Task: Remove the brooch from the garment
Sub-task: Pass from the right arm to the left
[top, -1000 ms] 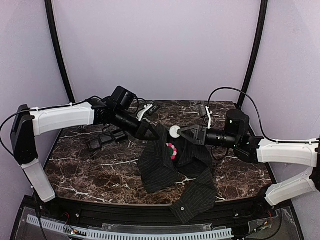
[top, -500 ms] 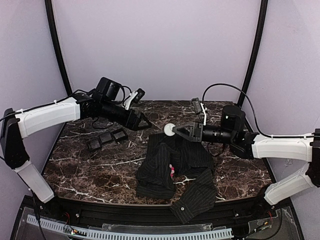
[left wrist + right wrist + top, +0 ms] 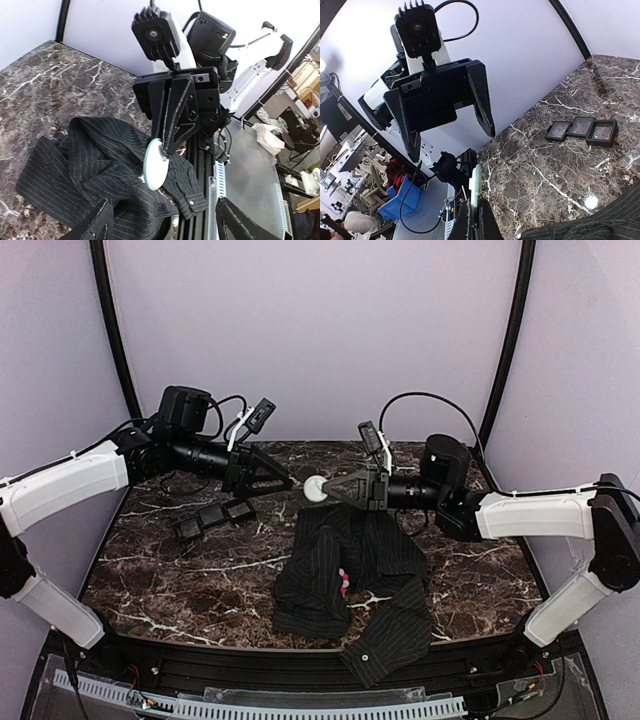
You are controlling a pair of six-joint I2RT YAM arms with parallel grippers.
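Top external view, items as found:

1. Bench (image 3: 170,570): dark marble-patterned top.
2. Shirt (image 3: 385,550): black with pinstripes, crumpled in a heap at the middle of the bench. One sleeve trails toward the near edge, and a pale button shows on its cuff.
3. Brooch (image 3: 345,584): only a small patch of pink petals shows, tucked in a fold near the middle of the shirt. It is well apart from both hands.
4. White disc (image 3: 316,488): round and flat. Seen edge-on in the right wrist view, and as a tilted pale oval in the left wrist view.
5. Right hand (image 3: 332,490): fingers pressed together on the white disc, pinching it by its rim. It is held off the bench, above the far end of the shirt.
6. Left hand (image 3: 285,483): fingers spread and holding nothing, pointed at the right hand. Its tips are just beside the disc but not touching it.
7. Three small black square trays (image 3: 212,517): in a row on the bench, left of the shirt and below the left arm.
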